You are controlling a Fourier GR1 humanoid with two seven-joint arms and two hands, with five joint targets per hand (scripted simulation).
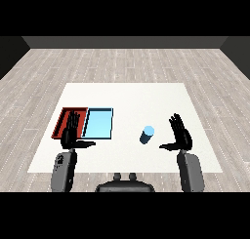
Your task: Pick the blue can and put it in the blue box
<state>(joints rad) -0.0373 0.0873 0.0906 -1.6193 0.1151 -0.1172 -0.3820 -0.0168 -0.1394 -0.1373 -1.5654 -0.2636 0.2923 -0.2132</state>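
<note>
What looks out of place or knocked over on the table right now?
Nothing stands out. The blue can stands between the light blue tray and the open right hand; the red tray lies squarely beside the blue one.

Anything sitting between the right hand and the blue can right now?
Nothing: the head view shows only bare white table between the open right hand and the blue can.

A single view looks down and forward from the robot's head across the whole white rectangular counter [146, 96], from fairly far back.
</note>
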